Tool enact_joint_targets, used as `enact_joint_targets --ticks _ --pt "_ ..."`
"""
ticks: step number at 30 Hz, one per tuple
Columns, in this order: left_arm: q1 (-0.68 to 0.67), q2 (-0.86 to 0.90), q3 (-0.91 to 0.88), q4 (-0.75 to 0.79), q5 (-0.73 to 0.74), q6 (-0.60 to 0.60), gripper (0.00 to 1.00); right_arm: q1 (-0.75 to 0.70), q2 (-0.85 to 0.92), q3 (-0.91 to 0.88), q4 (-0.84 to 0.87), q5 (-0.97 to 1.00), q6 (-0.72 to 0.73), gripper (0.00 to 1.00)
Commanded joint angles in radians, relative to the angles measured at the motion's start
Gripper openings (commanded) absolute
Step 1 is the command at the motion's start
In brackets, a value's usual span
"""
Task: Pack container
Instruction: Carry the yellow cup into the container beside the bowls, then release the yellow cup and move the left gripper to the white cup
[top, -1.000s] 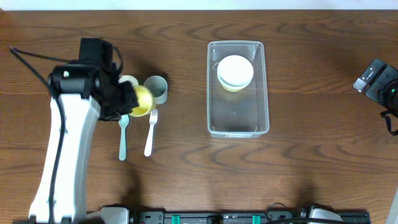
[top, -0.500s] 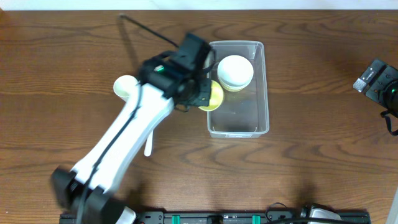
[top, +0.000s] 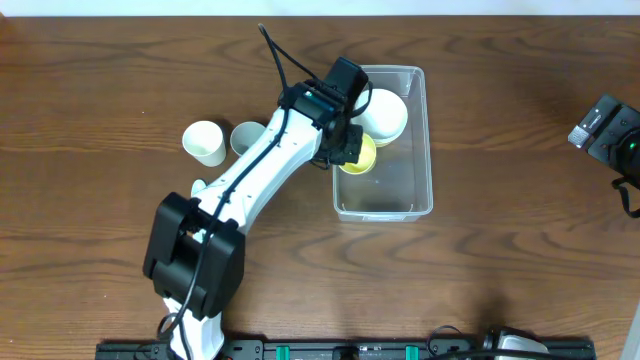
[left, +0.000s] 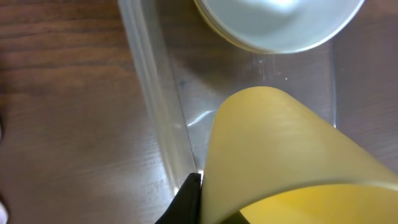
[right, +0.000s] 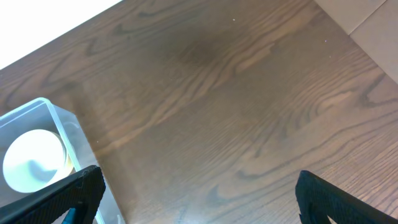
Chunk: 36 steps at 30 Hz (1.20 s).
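The container, a clear rectangular tub, stands right of the table's middle. At its far end a white bowl rests in a yellow bowl. My left gripper reaches over the tub's left rim, shut on a yellow cup held inside the tub. In the left wrist view the yellow cup fills the lower right. One black finger presses its side next to the container wall, and the white bowl is above. My right gripper is open over bare wood at the far right.
A white cup and a grey cup stand left of the tub, beside my left arm. In the overhead view the right gripper sits near the table's right edge, well away from the tub.
My left arm swung right from the cups and cutlery to the tub, carrying the yellow cup over the left rim. The right arm has not moved.
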Motion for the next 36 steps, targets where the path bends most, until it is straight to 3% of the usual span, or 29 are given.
enact_joint_targets --ticks 1,6,11,16,23,26,30,32,36 --pt "-0.014 0.023 0.026 0.014 -0.027 0.017 0.06 -0.007 -0.008 -0.002 -0.002 0.014 0.014 0.99" --pt "-0.027 0.026 0.027 0.035 -0.074 0.045 0.11 -0.007 -0.008 -0.002 -0.002 0.014 0.014 0.99" --pt "-0.029 0.026 0.027 0.046 -0.119 0.058 0.27 -0.007 -0.008 -0.002 -0.002 0.014 0.014 0.99" --pt "-0.029 0.02 0.043 0.032 -0.117 0.066 0.28 -0.007 -0.008 -0.002 -0.002 0.014 0.014 0.99" --pt "-0.029 -0.045 0.282 -0.188 -0.119 0.07 0.3 -0.007 -0.008 -0.002 -0.002 0.014 0.014 0.99" --pt "-0.024 -0.1 0.401 -0.305 -0.172 0.092 0.48 -0.007 -0.008 -0.002 -0.002 0.014 0.014 0.99" --pt "0.011 -0.173 0.422 -0.396 -0.459 0.092 0.68 -0.007 -0.008 -0.002 -0.002 0.014 0.014 0.99" --pt "0.058 -0.179 0.422 -0.444 -0.52 0.092 0.72 -0.007 -0.008 -0.002 -0.002 0.014 0.014 0.99" --pt "0.209 -0.165 0.382 -0.498 -0.47 0.091 0.72 -0.007 -0.008 -0.002 -0.003 0.014 0.014 0.99"
